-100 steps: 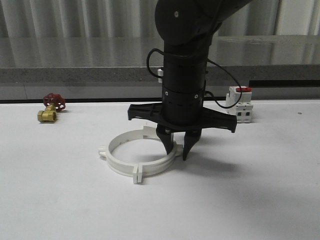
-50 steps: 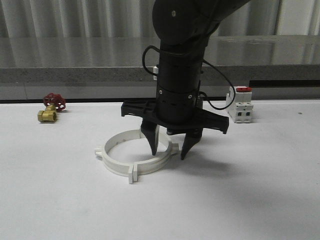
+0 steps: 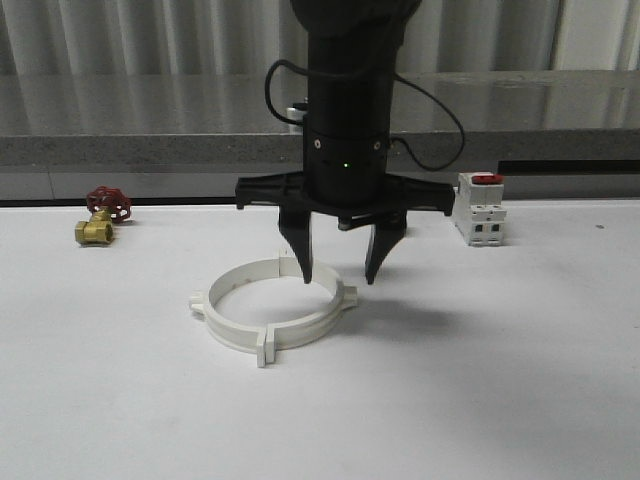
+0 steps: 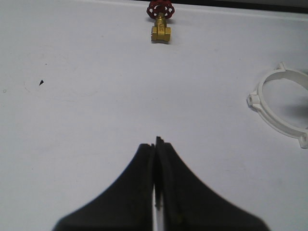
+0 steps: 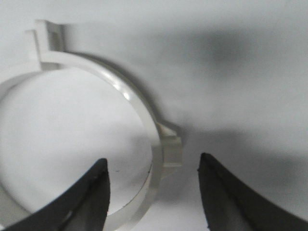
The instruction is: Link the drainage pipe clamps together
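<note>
The two white drainage pipe clamps (image 3: 290,335) lie together as one ring on the white table. My right gripper (image 3: 338,280) hangs open just above the ring's right rear side, its fingertips clear of the plastic. In the right wrist view the ring's wall (image 5: 139,110) and a side tab (image 5: 171,149) lie between the spread fingers of the right gripper (image 5: 153,161). My left gripper (image 4: 155,142) is shut on nothing over bare table, with part of the ring (image 4: 254,99) off to one side.
A brass valve with a red handwheel (image 3: 100,215) lies at the back left, seen also in the left wrist view as the valve (image 4: 161,21). A white blocky switch with a red top (image 3: 480,210) stands at the back right. A grey ledge runs behind the table.
My right gripper has opened wider, risen off the ring's right side and shifted slightly left. The ring slid a little to the left and now lies free.
</note>
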Controlling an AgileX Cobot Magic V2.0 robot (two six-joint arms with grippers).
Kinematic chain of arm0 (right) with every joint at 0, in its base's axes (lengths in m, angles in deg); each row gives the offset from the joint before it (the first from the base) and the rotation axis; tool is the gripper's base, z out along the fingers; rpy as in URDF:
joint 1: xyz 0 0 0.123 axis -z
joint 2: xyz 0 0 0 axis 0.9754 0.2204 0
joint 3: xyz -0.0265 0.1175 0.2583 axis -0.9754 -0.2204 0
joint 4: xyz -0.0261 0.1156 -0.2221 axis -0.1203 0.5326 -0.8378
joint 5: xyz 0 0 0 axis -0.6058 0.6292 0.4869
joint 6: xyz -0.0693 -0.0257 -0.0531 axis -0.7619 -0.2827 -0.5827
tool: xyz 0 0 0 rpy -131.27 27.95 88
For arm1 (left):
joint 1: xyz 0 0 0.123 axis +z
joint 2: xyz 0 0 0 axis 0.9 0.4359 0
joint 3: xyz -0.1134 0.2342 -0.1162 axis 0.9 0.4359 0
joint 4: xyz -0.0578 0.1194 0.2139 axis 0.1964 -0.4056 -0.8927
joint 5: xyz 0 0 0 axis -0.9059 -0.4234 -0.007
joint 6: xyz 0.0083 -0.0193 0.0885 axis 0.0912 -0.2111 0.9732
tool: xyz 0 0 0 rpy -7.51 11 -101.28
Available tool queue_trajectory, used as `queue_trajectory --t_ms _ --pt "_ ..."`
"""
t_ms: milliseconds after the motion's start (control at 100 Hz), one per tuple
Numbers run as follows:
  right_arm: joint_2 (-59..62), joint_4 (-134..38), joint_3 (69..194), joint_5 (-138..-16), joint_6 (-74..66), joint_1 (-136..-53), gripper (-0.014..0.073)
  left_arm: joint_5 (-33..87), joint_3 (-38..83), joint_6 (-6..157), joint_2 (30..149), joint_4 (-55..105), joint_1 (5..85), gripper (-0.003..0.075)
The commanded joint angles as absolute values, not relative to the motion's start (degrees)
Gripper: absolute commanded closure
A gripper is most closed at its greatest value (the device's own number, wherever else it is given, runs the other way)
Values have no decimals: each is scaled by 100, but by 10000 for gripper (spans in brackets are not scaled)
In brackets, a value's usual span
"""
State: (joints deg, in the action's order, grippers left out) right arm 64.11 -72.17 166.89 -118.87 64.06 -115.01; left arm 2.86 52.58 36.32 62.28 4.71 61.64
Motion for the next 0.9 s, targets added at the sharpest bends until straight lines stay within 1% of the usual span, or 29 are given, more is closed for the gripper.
queue_trajectory --t_ms 0,210,410,610,890 --pt "5870 -7277 16950 -11959 5976 -11493 169 672 5090 3655 6232 516 6177 741" --pt "5343 -7682 16944 -12414 5559 -11383 169 672 5090 3655 6232 516 6177 741" --pt "4738 -8247 16642 -12785 5424 -11025 170 672 5090 3655 6232 516 6177 741" --pt "3741 -8333 15569 -12621 5200 -10438 170 672 5090 3655 6232 516 6177 741" --pt "1955 -8119 13629 -11745 4630 -9817 176 672 5090 3655 6232 516 6177 741"
